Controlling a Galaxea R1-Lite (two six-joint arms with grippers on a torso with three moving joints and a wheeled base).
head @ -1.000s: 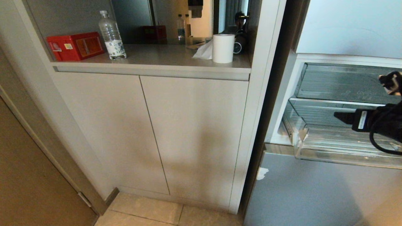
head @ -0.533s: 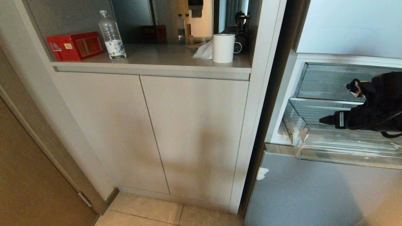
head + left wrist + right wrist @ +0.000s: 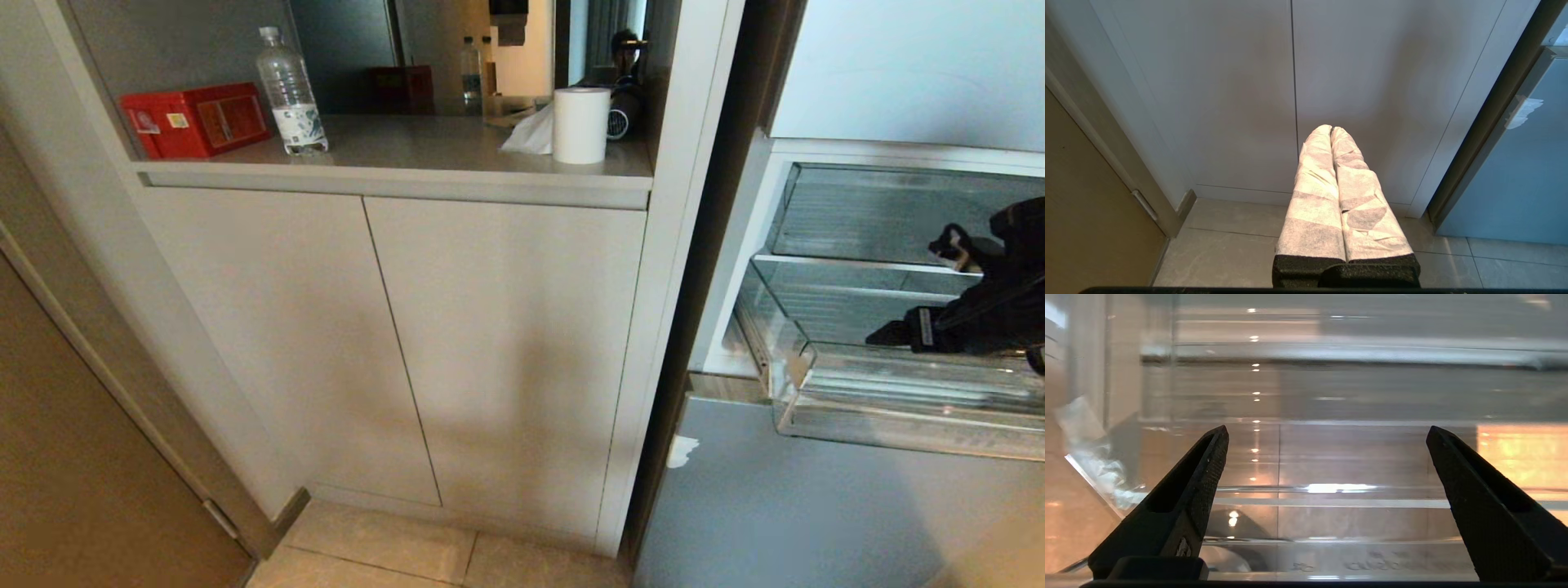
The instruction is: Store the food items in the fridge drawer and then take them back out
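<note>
Since a second ago, the right gripper [image 3: 918, 290] has dipped lower into the fridge drawer [image 3: 906, 429], and the drawer has slid out a bit. Going left to right: the left gripper [image 3: 1331, 130] hangs pinched shut by the cupboard, holding nothing. At three o'clock sits the see-through drawer with its ribbed floor. The right claw is wide open and empty. No food shows anywhere, so how much is done is hard to say.
</note>
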